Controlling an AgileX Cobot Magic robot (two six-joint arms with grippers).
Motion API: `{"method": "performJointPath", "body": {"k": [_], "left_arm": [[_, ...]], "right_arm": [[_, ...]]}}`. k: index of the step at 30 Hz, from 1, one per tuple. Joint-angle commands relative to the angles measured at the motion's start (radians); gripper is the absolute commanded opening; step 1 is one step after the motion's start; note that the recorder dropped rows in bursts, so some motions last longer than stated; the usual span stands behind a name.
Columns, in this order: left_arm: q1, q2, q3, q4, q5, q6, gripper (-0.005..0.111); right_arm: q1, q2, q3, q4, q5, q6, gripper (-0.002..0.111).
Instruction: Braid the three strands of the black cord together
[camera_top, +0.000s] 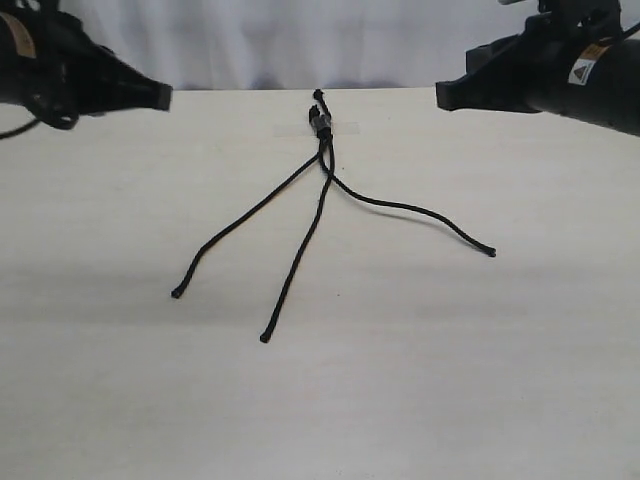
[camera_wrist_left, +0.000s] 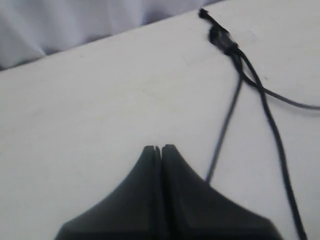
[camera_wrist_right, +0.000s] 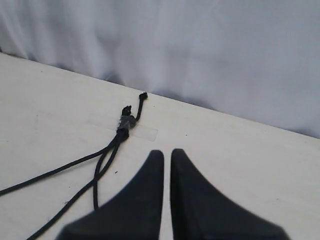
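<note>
Pale tabletop is occupied by the black cord, head taped down presumably as braiding anchor, the three strands fanned loose between left gripper and right gripper, both closed empty.

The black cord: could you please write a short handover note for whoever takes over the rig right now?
Left gripper: shut, empty, clear of the cord.
Right gripper: shut, empty, clear of the cord.
Black cord: head held by clear tape near the table's far edge; three strands fan out toward the near side, lying loose.
Done: first crossings just below the head.
To do: the rest of the braid.
</note>
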Motion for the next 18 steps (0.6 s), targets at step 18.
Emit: {"method": "performJointPath", "body": {"k": [18], "left_arm": [[-0.356,0.412,0.061,-0.026,-0.255,0.056,0.043]], "right_arm": [[-0.137,0.056,-0.032,0.026,0.016,-0.007,0.005]]}}
